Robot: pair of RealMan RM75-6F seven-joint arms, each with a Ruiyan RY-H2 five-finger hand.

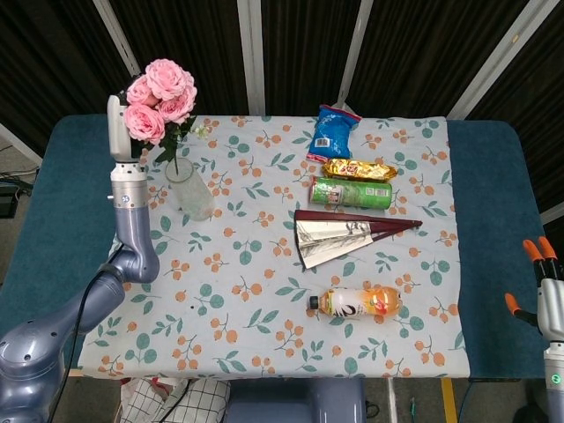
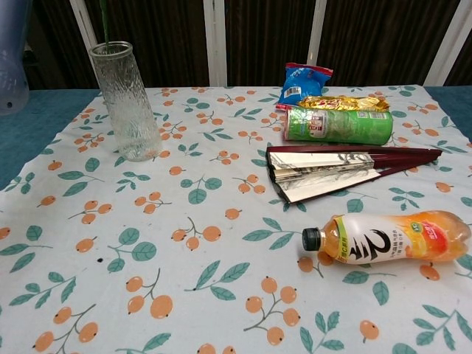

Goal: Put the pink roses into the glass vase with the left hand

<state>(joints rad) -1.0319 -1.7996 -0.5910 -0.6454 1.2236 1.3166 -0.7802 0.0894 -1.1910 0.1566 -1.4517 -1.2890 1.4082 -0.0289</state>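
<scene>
Nearest the robot, a drink bottle (image 2: 387, 237) is lying on its side on the floral tablecloth (image 2: 184, 243), cap pointing left. Behind it a folding fan (image 2: 339, 167) is lying partly open, and beyond that a green can (image 2: 339, 125), a gold snack packet (image 2: 343, 102) and a blue snack bag (image 2: 302, 82) are sitting in a row running toward the far edge (all well to the right of the vase).

The right hand (image 1: 544, 286) is hanging off the table's right side, fingers apart and grasping nothing.

The left arm is rising upright at the table's left edge, and the left hand (image 1: 117, 129) is holding the pink roses (image 1: 159, 97) just above the glass vase (image 2: 125, 100). The green stem is hanging at the vase's mouth; whether it is entering I cannot tell.
</scene>
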